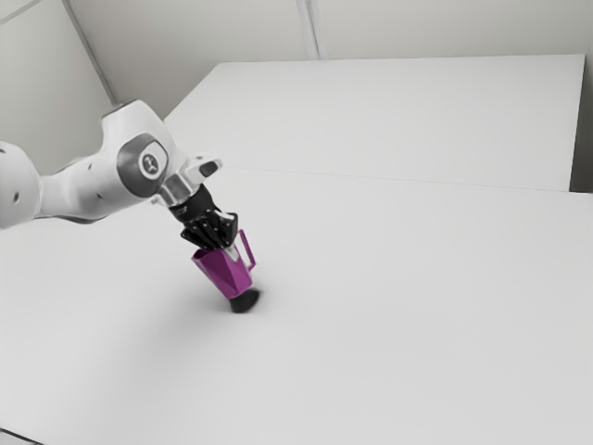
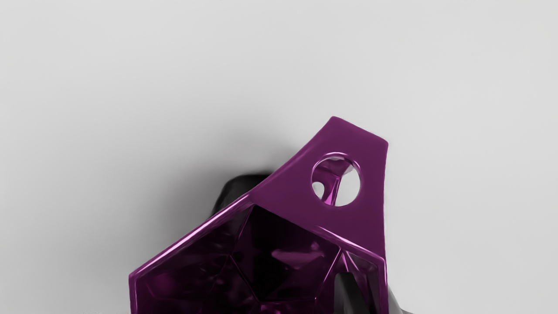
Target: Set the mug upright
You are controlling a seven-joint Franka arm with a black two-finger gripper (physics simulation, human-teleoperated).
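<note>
"Where was the mug [image 1: 225, 274]?"

"Over the white table [image 1: 417, 306], at the end of the arm [image 1: 83, 193]. It leaned well off upright, its mouth toward the exterior view's upper left and its base lower, toward the right."

"And the gripper [image 1: 223, 243]?"

"Clamped on the mug's wall, near the rim — one finger [image 2: 348, 294] reached inside the mouth, and the other [image 2: 396, 304] stood outside, with the wall between them."

"Was the base touching the table?"

"I couldn't tell. A black patch [image 1: 245, 301] lay right by the base, and I couldn't make out whether it was a shadow or a thing."

"What about the handle [image 2: 357, 136]?"

"It stuck out on the exterior view's right side of the mug. The wrist view looked down into the dark, faceted inside — and a round hole showed in the handle's purple face."
</note>
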